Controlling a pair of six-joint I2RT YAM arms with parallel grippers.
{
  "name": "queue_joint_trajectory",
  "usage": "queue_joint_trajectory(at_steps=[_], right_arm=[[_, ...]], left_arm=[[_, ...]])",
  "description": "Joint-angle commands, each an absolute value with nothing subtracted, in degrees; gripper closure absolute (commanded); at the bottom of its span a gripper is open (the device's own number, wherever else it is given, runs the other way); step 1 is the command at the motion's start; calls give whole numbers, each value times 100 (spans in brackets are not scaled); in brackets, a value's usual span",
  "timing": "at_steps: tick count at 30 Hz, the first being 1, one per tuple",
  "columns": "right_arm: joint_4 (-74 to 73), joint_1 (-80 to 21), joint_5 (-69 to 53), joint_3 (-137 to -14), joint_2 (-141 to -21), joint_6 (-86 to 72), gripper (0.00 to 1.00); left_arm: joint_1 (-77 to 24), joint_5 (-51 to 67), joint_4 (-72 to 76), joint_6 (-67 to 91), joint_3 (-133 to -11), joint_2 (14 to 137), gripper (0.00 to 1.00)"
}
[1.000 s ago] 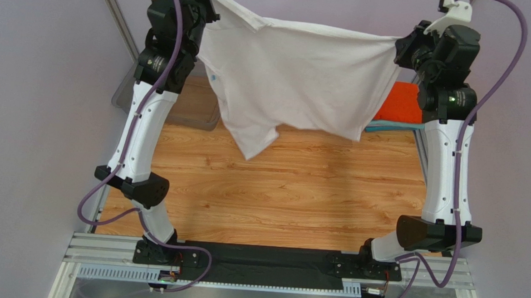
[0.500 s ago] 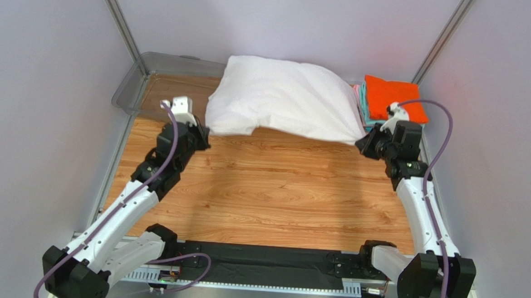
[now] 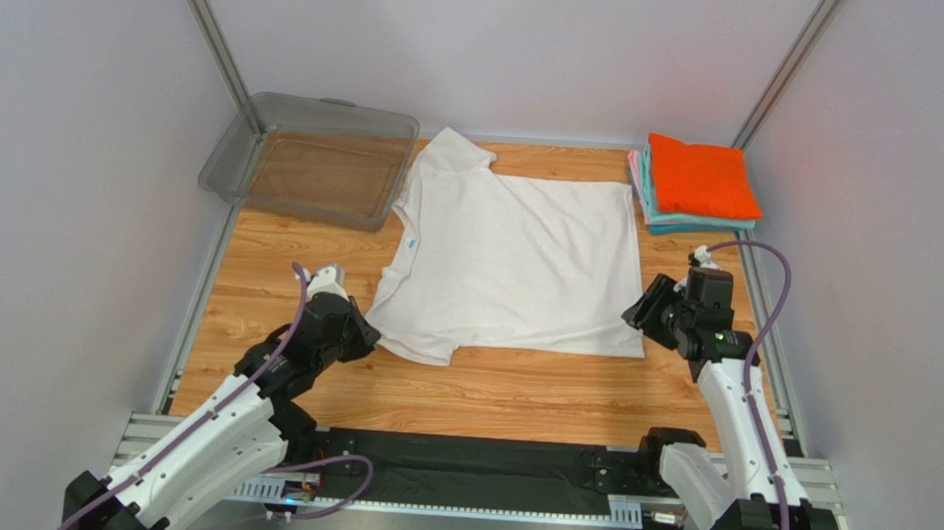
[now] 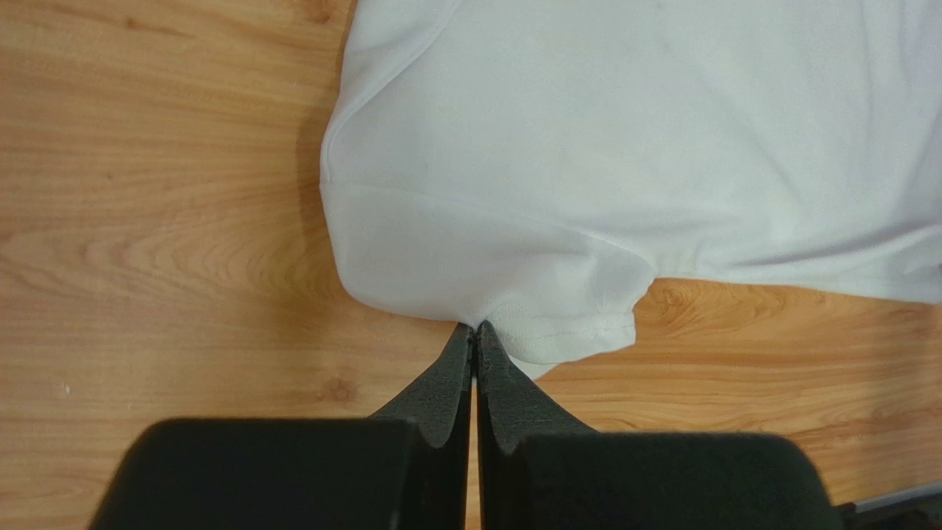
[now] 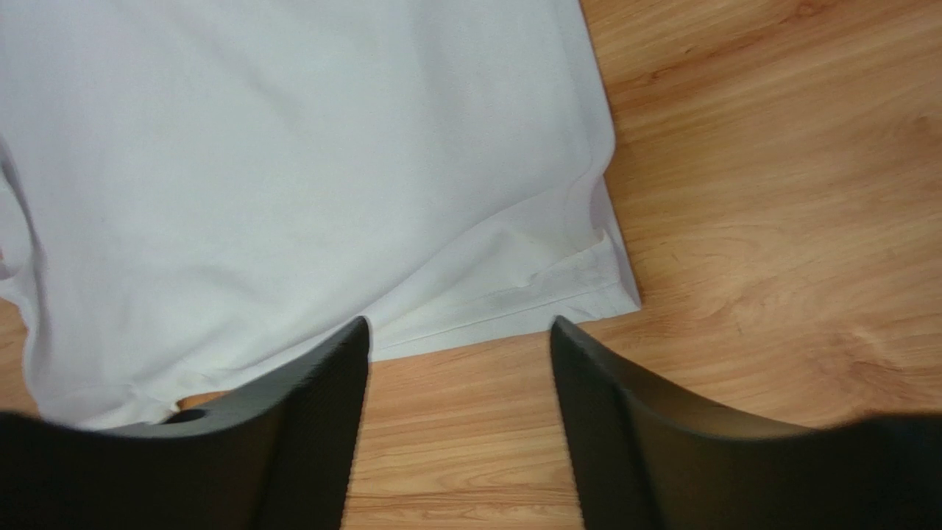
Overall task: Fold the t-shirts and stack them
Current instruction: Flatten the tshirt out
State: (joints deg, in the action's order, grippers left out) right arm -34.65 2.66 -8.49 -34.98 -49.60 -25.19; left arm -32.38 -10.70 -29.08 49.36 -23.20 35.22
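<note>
Two sets of fingers sit at the near edge of the white t-shirt (image 3: pixel 514 261), which lies spread flat on the table (image 3: pixel 531 395), centre toward 12 o'clock.
- Left fingers (image 4: pixel 448 387): pressed together, tips touching the hem of the near sleeve at the shirt's 7 o'clock. Cannot tell whether any cloth is pinched.
- Right fingers (image 5: pixel 321 409): spread apart, with the hem corner at the shirt's 4 o'clock just beyond the tips.
- Shirt: collar side faces 9 o'clock, bottom hem faces 3 o'clock. The far sleeve, at 11 o'clock, lies just beside the clear bin (image 3: pixel 224 165).
- Folded stack at 2 o'clock, just beside the far hem corner: orange shirt (image 3: pixel 698 176) on top, teal shirt (image 3: pixel 698 222) under it, pink shirt (image 3: pixel 631 167) showing at the edge.
- Open room: a bare strip along 6 o'clock between the shirt and the arm bases, and another at 9 o'clock, near side of the bin.
- Surface: wood grain. Pale lilac walls on three sides
</note>
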Motion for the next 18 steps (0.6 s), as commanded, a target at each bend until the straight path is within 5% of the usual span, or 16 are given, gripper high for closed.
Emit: queue_joint_trajectory(at_steps=[1, 3, 5, 7, 8, 9, 11, 18], right_arm=[[-4007, 246, -326, -3550, -4378, -2865, 32], [-4087, 246, -290, -3682, -4193, -2787, 22], [-4175, 246, -368, -3857, -4149, -2751, 0], [-4131, 246, -430, -3937, -4166, -2690, 0], [-4131, 246, -492, -3998, -4175, -2672, 0], [-4122, 246, -553, -4016, -4210, -2663, 0], [-4061, 246, -815, -4043, -4341, -2654, 0], [-3955, 176, -1082, -3912, -4763, -2584, 0]], left_arm=[[-3296, -818, -3962, 5633, -2470, 3148, 88], [-3313, -599, -4130, 5765, -2435, 2989, 80], [-3322, -397, -4289, 5818, -2365, 2708, 73], [-3331, -343, -4472, 5915, -2364, 2436, 63], [-3331, -308, -4535, 5932, -2382, 2356, 33], [-3331, -316, -4596, 5950, -2425, 2286, 28], [-3331, -299, -4728, 5846, -2626, 2127, 1], [-3331, -334, -4221, 5221, -3287, 2697, 0]])
